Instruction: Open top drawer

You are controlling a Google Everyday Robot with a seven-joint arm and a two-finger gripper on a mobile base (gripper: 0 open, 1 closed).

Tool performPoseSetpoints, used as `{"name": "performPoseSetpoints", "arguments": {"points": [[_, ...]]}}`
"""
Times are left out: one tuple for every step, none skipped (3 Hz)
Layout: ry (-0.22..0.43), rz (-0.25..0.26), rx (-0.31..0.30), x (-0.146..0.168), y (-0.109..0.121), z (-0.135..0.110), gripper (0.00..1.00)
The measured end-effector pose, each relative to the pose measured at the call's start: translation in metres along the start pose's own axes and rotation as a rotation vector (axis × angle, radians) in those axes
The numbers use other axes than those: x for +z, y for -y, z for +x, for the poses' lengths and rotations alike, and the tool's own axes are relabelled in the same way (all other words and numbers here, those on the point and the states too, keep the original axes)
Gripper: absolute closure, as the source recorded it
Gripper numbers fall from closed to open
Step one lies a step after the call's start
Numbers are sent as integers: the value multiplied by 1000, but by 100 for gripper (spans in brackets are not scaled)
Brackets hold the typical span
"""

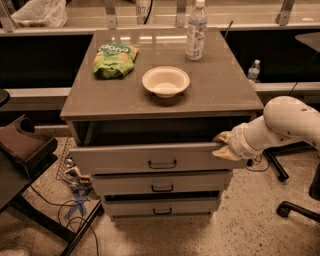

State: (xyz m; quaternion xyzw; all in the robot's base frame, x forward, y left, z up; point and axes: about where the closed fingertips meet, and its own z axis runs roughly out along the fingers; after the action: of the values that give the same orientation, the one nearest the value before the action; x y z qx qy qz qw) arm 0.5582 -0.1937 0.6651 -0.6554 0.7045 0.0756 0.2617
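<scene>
Grey top drawer (pixel 125 160), partly out, lies lengthwise along the table's (pixel 225 95) front edge; the pincer (pixel 223 145) pinches its lip below the front-right corner.

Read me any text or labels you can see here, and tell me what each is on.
"dona" (could be "dana"): white lettering on the green snack bag.
"87", cut off and uncertain: on the white object at the back edge.
Water bottle label: too blurred to read.
Small bottle at the right: too small to read.
Bowl, top drawer and the gripper at the drawer's right end: no text seen.
</scene>
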Motion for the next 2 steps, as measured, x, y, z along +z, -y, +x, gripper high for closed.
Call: {"name": "performPoseSetpoints", "arguments": {"points": [[0, 0, 0, 0, 0, 0, 100], [0, 0, 0, -1, 0, 0, 100]]}}
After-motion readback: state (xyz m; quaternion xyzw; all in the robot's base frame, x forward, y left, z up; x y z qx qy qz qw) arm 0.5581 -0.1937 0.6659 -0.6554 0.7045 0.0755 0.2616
